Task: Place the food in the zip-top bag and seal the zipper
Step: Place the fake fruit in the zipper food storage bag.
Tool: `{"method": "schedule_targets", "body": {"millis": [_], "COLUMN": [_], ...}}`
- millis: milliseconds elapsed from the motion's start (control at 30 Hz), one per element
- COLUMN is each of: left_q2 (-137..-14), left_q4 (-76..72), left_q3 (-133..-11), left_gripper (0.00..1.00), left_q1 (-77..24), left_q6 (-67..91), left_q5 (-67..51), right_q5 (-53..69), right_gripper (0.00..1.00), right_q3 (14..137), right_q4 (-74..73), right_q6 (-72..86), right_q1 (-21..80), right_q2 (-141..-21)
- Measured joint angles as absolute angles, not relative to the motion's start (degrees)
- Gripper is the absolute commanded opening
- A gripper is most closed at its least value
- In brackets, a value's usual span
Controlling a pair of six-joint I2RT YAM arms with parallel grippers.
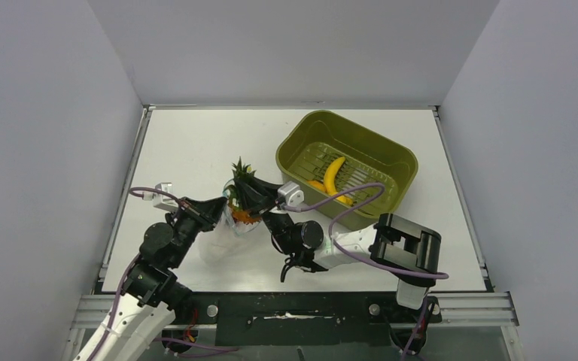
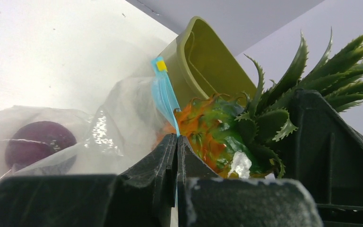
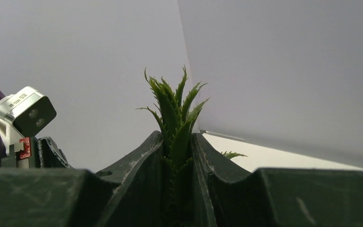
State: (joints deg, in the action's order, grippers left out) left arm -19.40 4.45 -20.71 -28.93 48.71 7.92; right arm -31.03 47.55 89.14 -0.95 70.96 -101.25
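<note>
The clear zip-top bag (image 1: pixel 222 237) lies between the arms; its teal-blue zipper (image 2: pixel 163 94) runs up from my left gripper (image 2: pixel 177 138), which is shut on the bag's mouth edge. A purple-pink round piece (image 2: pixel 38 142) sits inside the bag. My right gripper (image 3: pixel 177 142) is shut on the green leafy top (image 3: pixel 175 106) of the orange fruit (image 2: pixel 208 130), held at the bag's mouth (image 1: pixel 242 210). The right gripper shows from above (image 1: pixel 254 194), next to the left gripper (image 1: pixel 222 207). A yellow banana (image 1: pixel 333 174) and a yellow-orange piece (image 1: pixel 317 185) lie in the basin.
The olive-green basin (image 1: pixel 391 154) stands at the back right, close behind the right gripper. Grey walls enclose the white table (image 1: pixel 188 143) on three sides. A purple cable (image 1: pixel 361 197) loops over the basin's near rim.
</note>
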Motion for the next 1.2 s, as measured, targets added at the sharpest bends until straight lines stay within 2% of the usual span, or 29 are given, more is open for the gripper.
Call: {"method": "schedule_targets", "body": {"millis": [333,700,933,1033,1133,1200], "left_q2": [-18.11,-16.36,-14.06,-13.32,-12.56,-12.01], "left_q4": [7.01,12.75,14.02,13.91,12.99,10.98], "left_q3": [-21.71,-22.87,-22.87,-22.85,-22.63,-21.82], "left_gripper": [0.00,0.00,0.00,0.00,0.00,0.00], "left_q1": [-28.77,-28.82,-28.82,-28.82,-28.82,-28.82], "left_q6": [54.43,56.58,58.50,59.99,61.98,63.18], "left_q5": [8.16,10.52,11.38,11.33,11.03,10.52], "right_q5": [-20.82,-19.70,-19.55,-19.16,-18.65,-17.91], "right_gripper": [0.27,0.54,0.67,0.63,0.48,0.43], "right_q3": [50.17,43.99,41.65,44.10,51.51,54.17], "right_q4": [89.34,89.34,81.47,68.79,53.76,47.59], "right_q6": [2.09,6.83,7.42,7.53,7.88,8.40], "right_q1": [67.05,68.31,68.40,68.40,68.18,67.81], "right_q2": [-105.73,-108.86,-103.46,-98.06,-94.76,-93.25]}}
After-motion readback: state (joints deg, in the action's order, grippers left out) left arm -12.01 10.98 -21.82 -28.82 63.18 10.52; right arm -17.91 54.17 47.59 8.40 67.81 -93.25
